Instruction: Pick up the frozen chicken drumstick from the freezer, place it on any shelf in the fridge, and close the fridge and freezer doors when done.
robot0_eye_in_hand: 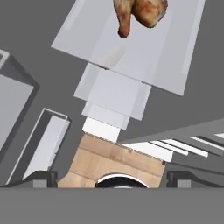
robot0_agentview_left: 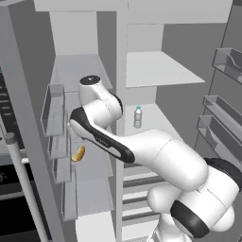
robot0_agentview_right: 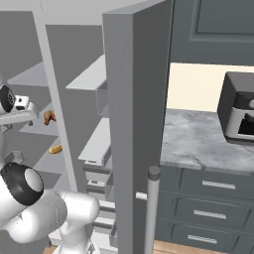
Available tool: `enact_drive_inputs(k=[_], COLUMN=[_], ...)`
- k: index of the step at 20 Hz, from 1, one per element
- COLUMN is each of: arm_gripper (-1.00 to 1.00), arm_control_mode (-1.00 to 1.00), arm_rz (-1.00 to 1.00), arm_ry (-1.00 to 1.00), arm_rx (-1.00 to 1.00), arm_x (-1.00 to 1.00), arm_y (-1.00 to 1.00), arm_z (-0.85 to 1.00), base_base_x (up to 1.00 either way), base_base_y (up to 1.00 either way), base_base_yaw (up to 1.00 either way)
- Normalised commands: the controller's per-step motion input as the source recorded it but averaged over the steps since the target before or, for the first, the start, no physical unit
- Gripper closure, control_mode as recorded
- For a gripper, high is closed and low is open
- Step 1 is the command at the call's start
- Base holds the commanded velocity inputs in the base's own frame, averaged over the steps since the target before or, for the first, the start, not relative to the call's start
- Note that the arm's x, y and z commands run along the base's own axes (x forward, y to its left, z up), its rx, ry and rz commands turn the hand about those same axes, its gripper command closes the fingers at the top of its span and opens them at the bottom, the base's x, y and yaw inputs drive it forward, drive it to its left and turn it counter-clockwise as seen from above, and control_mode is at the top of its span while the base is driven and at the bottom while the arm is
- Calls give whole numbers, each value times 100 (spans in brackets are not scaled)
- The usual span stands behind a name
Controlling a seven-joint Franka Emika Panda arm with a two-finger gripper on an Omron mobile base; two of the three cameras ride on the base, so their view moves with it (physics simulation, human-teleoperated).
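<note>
You are reaching into the freezer side, and the chicken drumstick (robot0_eye_in_hand: pixel 140 13) sits on a pale freezer shelf (robot0_eye_in_hand: pixel 131 57) at the far top of the hand view, its narrow bone end pointing toward the camera; in the right base view the same drumstick (robot0_agentview_right: pixel 49 117) shows as a small brown shape on a shelf just beyond the hand. The gripper (robot0_eye_in_hand: pixel 111 178) is spread wide with nothing between its fingertips (robot0_eye_in_hand: pixel 43 178), and it is well short of the meat, so this looks like the approach stage. Do not confuse the target with the yellow-orange item (robot0_agentview_left: pixel 78 154) on a lower shelf, which also shows in the right base view (robot0_agentview_right: pixel 56 148). To do this well, carry the hand sideways, deeper into the freezer, until the drumstick is centred below the tips rather than at the edge of the view, then line the jaws across the thinner part near the bone and lower them so they can span it. Keep the wrist clear of the shelf lip and the door bins (robot0_agentview_left: pixel 53 106) on the open freezer door. The water bottle (robot0_agentview_left: pixel 137 116) on the fridge side marks a shelf with free room for the later placement.
</note>
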Motion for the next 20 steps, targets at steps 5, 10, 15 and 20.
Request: enact_drive_inputs(k=[5, 10, 15, 20], arm_gripper=[-100, -100, -100, -100], arm_control_mode=[-100, -100, -100, -100], arm_rz=[6, 2, 0, 0], arm_ry=[-12, -3, 0, 0], arm_rx=[0, 0, 0, 0], arm_x=[32, 57, 43, 31], arm_y=[-10, -5, 11, 14], arm_z=[-21, -16, -14, -4], base_base_x=[0, 0, 0, 0], base_base_y=[0, 0, 0, 0], base_base_yaw=[0, 0, 0, 0])
